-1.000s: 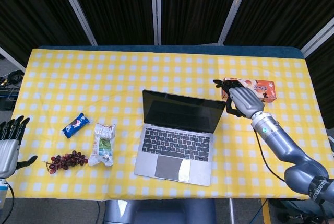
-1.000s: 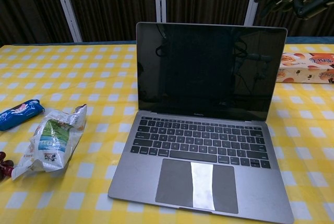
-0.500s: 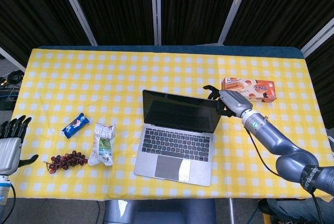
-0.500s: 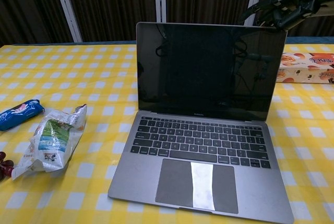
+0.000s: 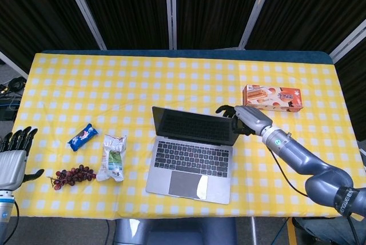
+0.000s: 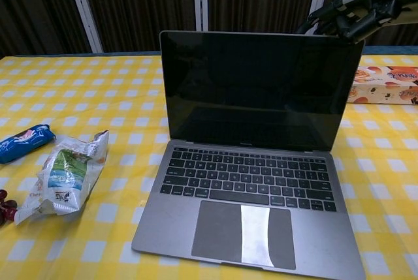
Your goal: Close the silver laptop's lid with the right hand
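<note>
The silver laptop (image 5: 191, 151) (image 6: 251, 162) sits open near the table's front middle, its dark screen tilted a little toward the keyboard. My right hand (image 5: 243, 118) (image 6: 353, 9) is behind the lid's top right corner, with fingers curled over the top edge of the lid. It holds nothing. My left hand (image 5: 12, 156) hangs at the table's front left edge, away from the laptop, with its fingers apart and nothing in it. The chest view does not show the left hand.
An orange snack box (image 5: 272, 97) (image 6: 386, 84) lies just behind the right hand. Left of the laptop lie a crumpled green-white packet (image 5: 112, 157) (image 6: 62, 175), a blue wrapper (image 5: 83, 137) (image 6: 25, 141) and a bunch of dark grapes (image 5: 71, 176).
The right hand has moved left from beside the snack box to the lid's top right corner. The lid has tipped forward slightly and the laptop has slid a little left.
</note>
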Controlling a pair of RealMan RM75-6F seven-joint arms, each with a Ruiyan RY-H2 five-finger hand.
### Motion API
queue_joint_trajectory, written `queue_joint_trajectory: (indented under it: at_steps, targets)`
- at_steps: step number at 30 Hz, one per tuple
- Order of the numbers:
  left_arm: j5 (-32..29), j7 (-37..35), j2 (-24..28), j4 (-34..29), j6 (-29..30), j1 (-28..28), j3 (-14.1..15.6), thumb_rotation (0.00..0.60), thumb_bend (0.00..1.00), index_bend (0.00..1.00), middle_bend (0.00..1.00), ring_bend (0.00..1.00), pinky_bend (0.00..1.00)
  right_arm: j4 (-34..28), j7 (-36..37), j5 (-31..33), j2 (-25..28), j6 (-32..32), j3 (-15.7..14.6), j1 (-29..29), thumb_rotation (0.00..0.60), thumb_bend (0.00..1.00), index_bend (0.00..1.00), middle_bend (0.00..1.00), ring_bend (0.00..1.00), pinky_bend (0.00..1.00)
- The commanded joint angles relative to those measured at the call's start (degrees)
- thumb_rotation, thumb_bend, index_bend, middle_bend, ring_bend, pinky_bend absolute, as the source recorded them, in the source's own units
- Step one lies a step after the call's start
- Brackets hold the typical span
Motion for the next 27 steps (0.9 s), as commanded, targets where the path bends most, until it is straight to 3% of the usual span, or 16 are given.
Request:
queue_joint_trajectory:
  at_steps: [1, 13, 21, 27]
  targets:
    - [0.26, -0.06, 0.11, -0.17, 0.23, 0.08, 0.16, 0.6, 0.0, 0.0, 0.0, 0.0, 0.0, -2.19, 1.3, -2.46, 1.33, 0.3, 0.23, -1.04, 0.6, 1.0, 0.26, 0.37, 0.32, 0.3]
    - [1.01, -0.19, 0.35, -0.65, 0.61, 0.18, 0.66, 0.6, 0.0, 0.0, 0.0, 0.0, 0.0, -9.35, -2.44, -12.53, 4.12, 3.79, -3.77, -3.66, 0.6, 1.0, 0.26, 0.37, 0.32, 0.3]
    - [0.82, -0.22, 0.31, -0.52, 0.58, 0.13, 0.69, 0.6, 0.0, 0.0, 0.0, 0.0, 0.0, -11.97, -11.59, -21.73, 2.19, 8.08, -9.5, -4.69, 0.6, 1.0, 0.26, 0.37, 0.32, 0.3]
    - [0.69, -0.11, 0.26, -0.46, 0.5, 0.04, 0.69, 0.6, 0.0, 0.0, 0.0, 0.0, 0.0, -10.59, -18.18, -28.12, 0.09, 11.02, -12.79, -4.93, 0.6, 1.0, 0.26, 0.37, 0.32, 0.3]
